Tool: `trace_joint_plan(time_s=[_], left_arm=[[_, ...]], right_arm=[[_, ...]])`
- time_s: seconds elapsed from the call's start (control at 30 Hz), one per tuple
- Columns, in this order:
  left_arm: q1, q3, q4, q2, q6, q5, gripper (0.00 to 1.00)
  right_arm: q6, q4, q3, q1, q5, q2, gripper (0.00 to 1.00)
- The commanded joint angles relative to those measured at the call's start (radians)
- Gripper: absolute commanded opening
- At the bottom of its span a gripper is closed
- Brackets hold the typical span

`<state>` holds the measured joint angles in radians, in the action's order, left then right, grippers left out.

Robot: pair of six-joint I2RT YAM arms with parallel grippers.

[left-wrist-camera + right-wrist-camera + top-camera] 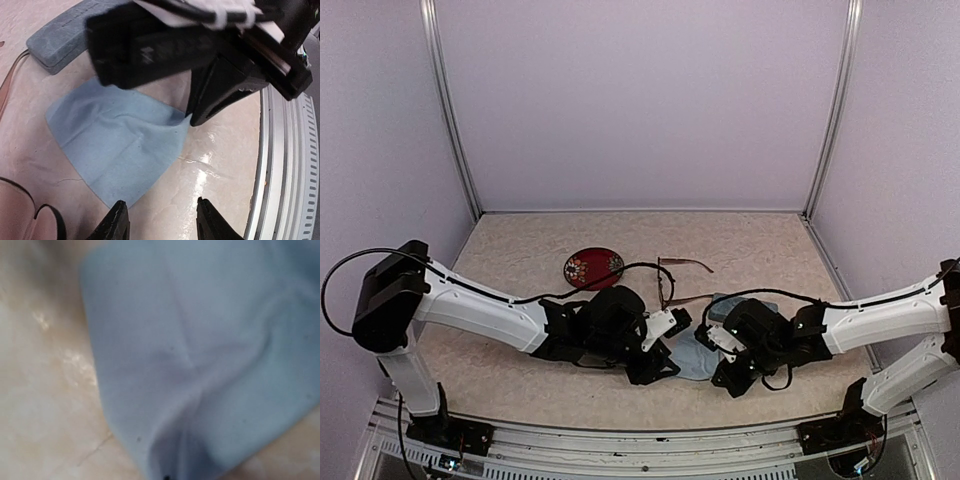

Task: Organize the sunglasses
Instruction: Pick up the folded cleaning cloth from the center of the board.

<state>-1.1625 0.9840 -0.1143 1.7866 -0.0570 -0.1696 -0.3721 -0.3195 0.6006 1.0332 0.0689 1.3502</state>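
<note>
Sunglasses (665, 285), reddish-brown frame: unfolded, mid-desk, a little toward the far edge. The front runs near-to-far and both thin arms point at the right edge, so the long axis lies left-right. Black pair: cannot make it out for certain.

Just left of them is a round red patterned disc (592, 268). On their near side things are crowded: grey-blue case (65, 35), light-blue cloth (115, 145), both arms.

Left gripper (162, 225): fingers spread, nothing between them, at the cloth's edge. Right gripper (194, 116): one fingertip at a raised cloth corner; pinching or not, cannot tell.

Bare desk (760, 250) runs to the far edge and far right corner.
</note>
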Motion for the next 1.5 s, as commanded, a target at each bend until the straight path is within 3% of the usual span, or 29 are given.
trace_joint_plan(time_s=[0.0, 0.47, 0.87, 1.47], left_arm=[[-0.023, 0.063, 0.04, 0.065, 0.148, 0.01, 0.45], [-0.024, 0.16, 0.114, 0.198, 0.31, 0.071, 0.46], [-0.023, 0.191, 0.111, 0.258, 0.322, 0.082, 0.44], [0.002, 0.157, 0.106, 0.257, 0.254, -0.005, 0.11]], right_arm=[[-0.025, -0.001, -0.019, -0.037, 0.056, -0.048, 0.0], [-0.04, 0.024, -0.064, -0.117, 0.151, -0.093, 0.0], [-0.041, 0.043, -0.079, -0.135, 0.173, -0.105, 0.0], [-0.038, 0.055, -0.074, -0.136, 0.167, -0.108, 0.0]])
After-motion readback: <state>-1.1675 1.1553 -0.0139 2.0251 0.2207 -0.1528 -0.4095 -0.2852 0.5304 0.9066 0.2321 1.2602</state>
